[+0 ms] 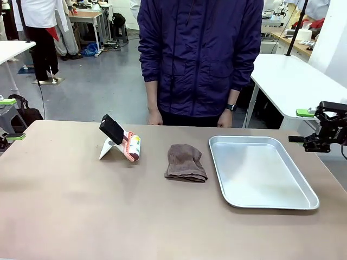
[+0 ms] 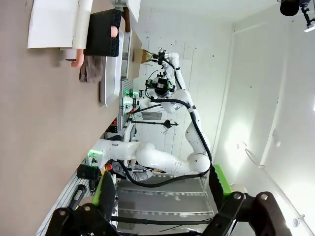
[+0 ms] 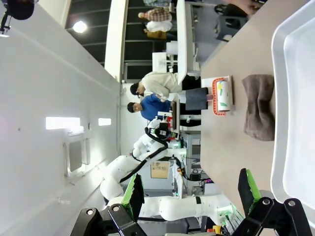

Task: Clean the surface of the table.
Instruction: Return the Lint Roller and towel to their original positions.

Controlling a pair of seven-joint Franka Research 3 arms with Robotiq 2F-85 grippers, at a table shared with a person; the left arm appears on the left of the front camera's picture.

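- behind the table (image 1: 65, 216) we see a workshop floor, white-topped tables (image 1: 295, 81) and a person (image 1: 200, 59) in a dark blue jacket standing at the far edge, hands hanging just above it.
- our table fills the near ground, its brown top mostly bare; three things sit across the far middle, and the wiping has not begun.
- a brown cloth (image 1: 185, 162) lies crumpled near the centre, between the other two, within reach of either arm; we judge it is there as the wiping tool.
- a silver tray (image 1: 260, 170) lies flat to the right of the cloth, just beside it but apart; we take it as the place for things cleared off the top.
- a lint roller (image 1: 132, 146) with a black handle leans on a white stand (image 1: 110, 149) to the left of the cloth, propped so the handle sticks up for an easy grasp.
- our right gripper (image 1: 306, 125) hangs off the table's right edge, beyond the tray, fingers wide apart and holding nothing; in its wrist view the green pads (image 3: 133, 194) stand well apart with open air between.
- our left gripper (image 2: 162, 201) is also spread wide and touching nothing, parked off the left edge, looking along the table towards the other arm.
- we judge both arms are parked clear of the top, so the next move calls for a reach in to the cloth or roller.
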